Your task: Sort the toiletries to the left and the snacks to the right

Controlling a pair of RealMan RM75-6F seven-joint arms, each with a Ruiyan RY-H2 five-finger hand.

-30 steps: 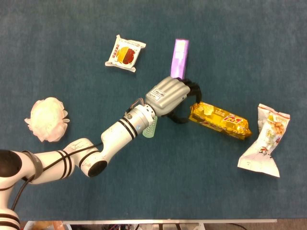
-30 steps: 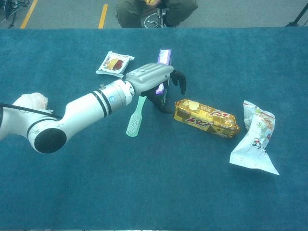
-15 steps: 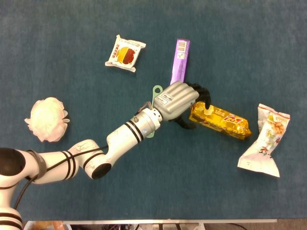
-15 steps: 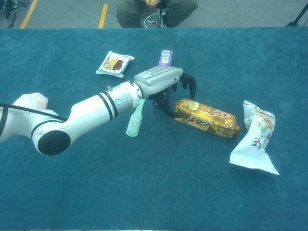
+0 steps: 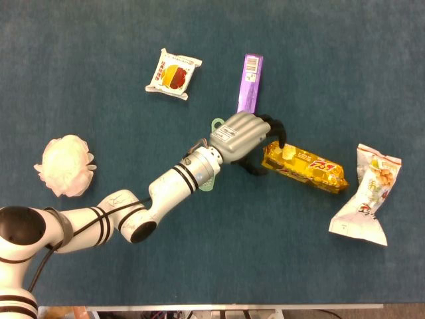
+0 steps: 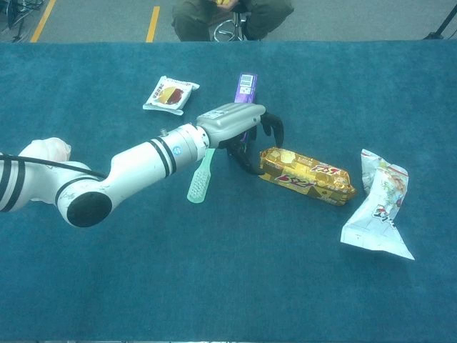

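A slim purple box (image 5: 250,82) with a barcoded end is seen mid-tabletop (image 5: 332,53) — its near end covered by the left hand (image 5: 243,135), fingers curled downward; a firm hold cannot be told.

Left arm extends from the lower left across the tabletop toward centre, white segments with black bands, wrist nearly level. Left hand (image 5: 244,135) (image 6: 239,121) is held palm down, silver back uppermost, black fingers (image 5: 273,126) curled downward and apart; nothing visibly held. Right arm and hand are out of view.
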